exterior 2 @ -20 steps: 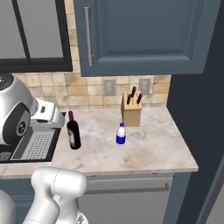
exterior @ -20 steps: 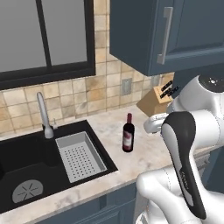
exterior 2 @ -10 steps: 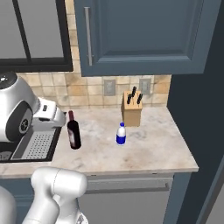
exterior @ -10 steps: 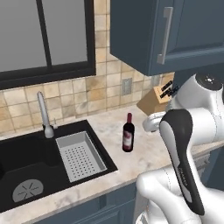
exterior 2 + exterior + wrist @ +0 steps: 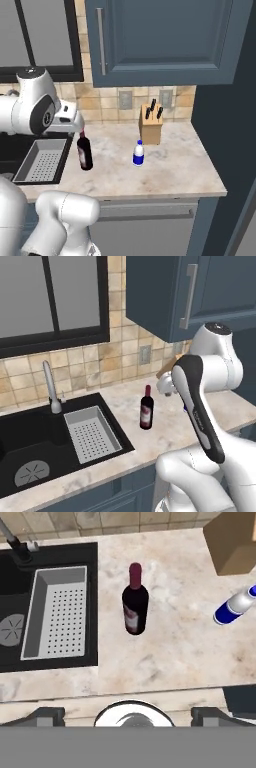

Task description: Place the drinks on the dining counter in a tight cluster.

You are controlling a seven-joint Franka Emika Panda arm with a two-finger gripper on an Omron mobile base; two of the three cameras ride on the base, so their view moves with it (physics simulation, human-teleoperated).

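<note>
A dark wine bottle (image 5: 146, 411) (image 5: 84, 152) (image 5: 135, 607) with a red top stands upright on the marble counter beside the sink. To its right stands a small clear bottle (image 5: 138, 154) (image 5: 235, 607) with a blue label and blue cap. My gripper (image 5: 129, 714) hangs open above the counter's front edge and looks down on the wine bottle, with nothing between its fingertips (image 5: 47, 714). In the right base view my hand hovers just above and left of the wine bottle's top. The dining counter is out of view.
A black sink (image 5: 30, 446) (image 5: 15, 612) with a grey perforated basket (image 5: 92, 433) (image 5: 57, 612) and a faucet (image 5: 50, 386) lies left of the bottles. A wooden knife block (image 5: 150, 127) (image 5: 232, 542) stands at the tiled wall. Blue cabinets hang overhead.
My arm has swung a little over the counter toward the wine bottle. Both bottles stand where they were, and the gripper has stayed open.
</note>
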